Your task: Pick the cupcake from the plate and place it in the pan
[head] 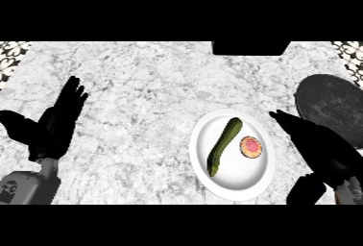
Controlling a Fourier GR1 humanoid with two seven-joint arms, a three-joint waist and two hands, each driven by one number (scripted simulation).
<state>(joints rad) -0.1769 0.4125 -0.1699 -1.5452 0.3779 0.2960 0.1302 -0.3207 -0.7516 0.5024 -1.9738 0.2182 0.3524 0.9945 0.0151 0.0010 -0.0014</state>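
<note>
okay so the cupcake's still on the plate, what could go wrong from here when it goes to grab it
The cucumber lies close beside the cupcake on the white plate, so the right robot hand, open and just right of the plate, might nudge it. The pan sits partly past the view's right edge, so placing could land near its rim.

A white-and-grey marbled counter (142,91) filled the frame. A white plate (234,185) lay directly on it at lower centre-right, carrying a cupcake (250,146) and a green cucumber (223,144). A dark round pan (330,103) sat on the counter at the right edge, near the plate. A black object (250,47) stood at the upper edge, right of centre.
</note>
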